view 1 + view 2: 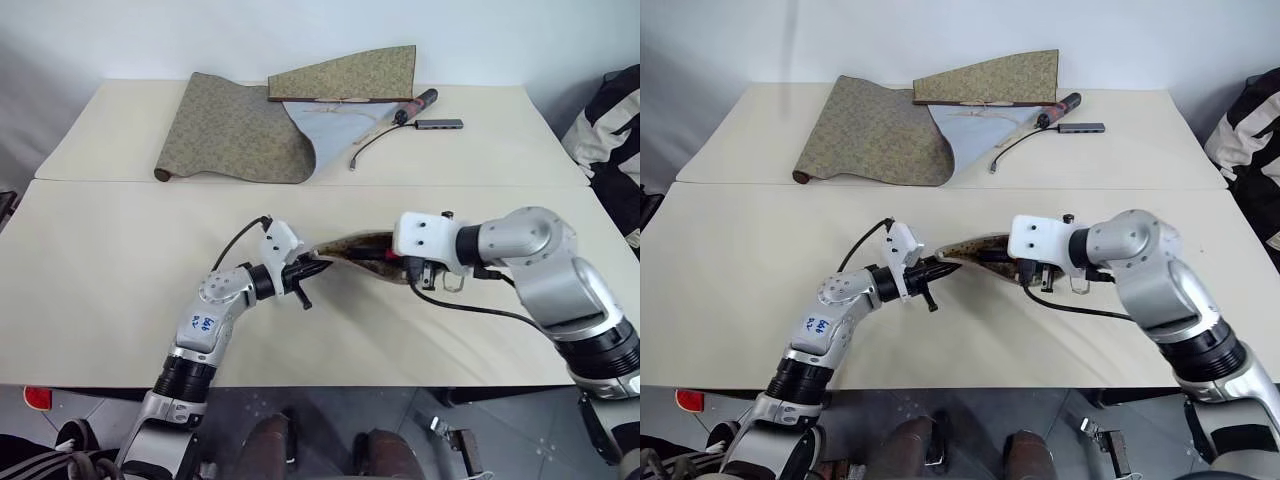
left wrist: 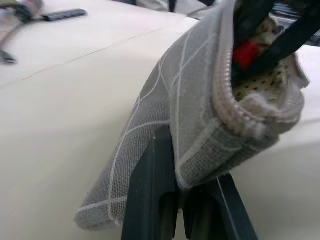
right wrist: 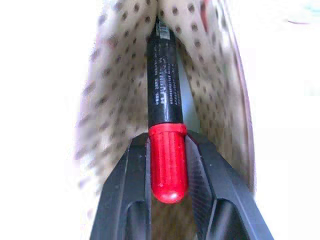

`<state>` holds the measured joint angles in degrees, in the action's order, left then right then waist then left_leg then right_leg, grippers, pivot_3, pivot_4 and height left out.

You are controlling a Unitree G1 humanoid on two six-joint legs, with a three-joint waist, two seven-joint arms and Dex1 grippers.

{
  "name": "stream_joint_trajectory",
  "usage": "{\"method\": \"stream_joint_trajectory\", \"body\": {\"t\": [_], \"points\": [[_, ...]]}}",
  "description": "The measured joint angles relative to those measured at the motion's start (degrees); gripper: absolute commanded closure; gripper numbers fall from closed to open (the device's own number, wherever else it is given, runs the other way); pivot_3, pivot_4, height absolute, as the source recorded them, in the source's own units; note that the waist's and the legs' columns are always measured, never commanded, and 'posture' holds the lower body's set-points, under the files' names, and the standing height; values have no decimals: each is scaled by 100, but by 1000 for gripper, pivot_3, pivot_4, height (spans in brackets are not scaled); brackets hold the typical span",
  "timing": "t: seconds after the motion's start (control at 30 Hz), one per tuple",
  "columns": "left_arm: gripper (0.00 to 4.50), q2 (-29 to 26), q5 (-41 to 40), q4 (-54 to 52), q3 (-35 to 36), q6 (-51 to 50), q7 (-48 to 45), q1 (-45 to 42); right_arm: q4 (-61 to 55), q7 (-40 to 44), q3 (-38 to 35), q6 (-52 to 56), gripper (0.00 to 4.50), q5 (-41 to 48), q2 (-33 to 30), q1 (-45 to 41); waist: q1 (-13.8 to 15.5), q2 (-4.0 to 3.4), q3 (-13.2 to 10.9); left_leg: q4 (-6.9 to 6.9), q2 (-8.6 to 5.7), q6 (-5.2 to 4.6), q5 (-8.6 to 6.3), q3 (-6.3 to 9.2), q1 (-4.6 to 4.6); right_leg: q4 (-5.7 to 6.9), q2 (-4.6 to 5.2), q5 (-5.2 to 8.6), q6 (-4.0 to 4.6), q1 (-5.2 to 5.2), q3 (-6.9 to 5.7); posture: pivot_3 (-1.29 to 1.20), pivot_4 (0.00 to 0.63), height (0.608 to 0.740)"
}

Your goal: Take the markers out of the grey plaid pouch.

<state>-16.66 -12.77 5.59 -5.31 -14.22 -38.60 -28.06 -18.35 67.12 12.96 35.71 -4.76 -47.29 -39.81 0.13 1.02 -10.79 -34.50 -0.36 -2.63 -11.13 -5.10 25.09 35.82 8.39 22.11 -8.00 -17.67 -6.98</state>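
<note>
Your left end effector (image 2: pixel 172 210) clamped grey plaid pouch (image 2: pixel 195 125) edge; right end effector (image 3: pixel 169 170) clamped red-capped marker (image 3: pixel 165 140), seen by right wrist; olive scroll (image 1: pixel 240 125), cable (image 1: pixel 375 140) lay well apart on counter (image 1: pixel 100 260).

So the pouch (image 1: pixel 350 250) is sitting mid-bench (image 1: pixel 120 300), stretched between the two tools: left tool (image 1: pixel 305 272) pinching its 9 o'clock end, right tool (image 3: pixel 167 165) reaching into the mouth from 3 o'clock, clamped on a marker (image 3: pixel 165 135) that's lying half inside. Way back around 12 o'clock the cloth scroll (image 1: pixel 240 125) is lying unrolled, with the cabled cylinder (image 1: pixel 415 105) just off its 3 o'clock side.
</note>
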Motion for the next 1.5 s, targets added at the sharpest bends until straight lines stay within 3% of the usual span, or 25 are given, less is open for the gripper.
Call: {"method": "stream_joint_trajectory", "body": {"t": [0.2,0.33,0.47,0.6,0.8,0.93,1.17,1.2,1.5], "points": [[4500,-25,106,247,110,133,166,-66,-623,211,-799,794,3891,1397,120,26,-9,0,0,3,1,-1,-1,4,0,2,5,0,0,1,-3,0,150,740],[4500,-18,104,277,107,174,127,-67,-642,115,-1088,966,3891,1824,26,14,-1,0,0,1,1,-2,-2,2,2,-2,7,0,0,1,-3,0,150,740],[4500,-124,48,269,145,122,-11,-66,-70,-299,-1459,668,3891,1747,-348,7,7,0,0,0,0,-2,-2,2,1,-3,9,0,-1,2,-3,0,150,740],[4500,-373,-118,125,357,10,-159,63,1277,-1451,-2075,94,3891,1005,-643,842,84,2,1,1,-2,-2,-2,-3,0,-8,8,-1,-1,5,-5,0,150,740],[4500,-313,-384,-228,422,-243,-307,213,1247,-2346,-2389,664,3891,1019,-285,1690,87,-7,-3,9,3,-2,3,-5,1,4,0,-1,-1,5,-7,0,150,740],[4500,-287,-610,-285,485,-513,-351,233,938,-2855,-2550,1150,3891,1158,316,2084,104,-7,-4,5,3,-1,3,-4,0,-9,0,0,-1,6,-4,0,150,740],[4500,-527,-708,-258,596,-973,-456,104,952,-3399,-2716,1231,3891,1311,709,2325,133,-11,-6,11,2,0,1,-7,-1,-12,-2,0,-1,2,4,0,150,740],[4500,-533,-714,-253,610,-995,-468,92,954,-3423,-2733,1287,3181,1375,798,2325,128,-11,-6,12,2,0,2,-8,0,-14,-3,0,-1,1,4,0,150,740],[4500,-523,-701,-224,525,-924,-562,-23,930,-3475,-2697,1412,297,1633,762,2446,121,-12,-6,14,2,-1,2,-11,-1,-13,-5,0,-1,0,6,0,150,740]]}}
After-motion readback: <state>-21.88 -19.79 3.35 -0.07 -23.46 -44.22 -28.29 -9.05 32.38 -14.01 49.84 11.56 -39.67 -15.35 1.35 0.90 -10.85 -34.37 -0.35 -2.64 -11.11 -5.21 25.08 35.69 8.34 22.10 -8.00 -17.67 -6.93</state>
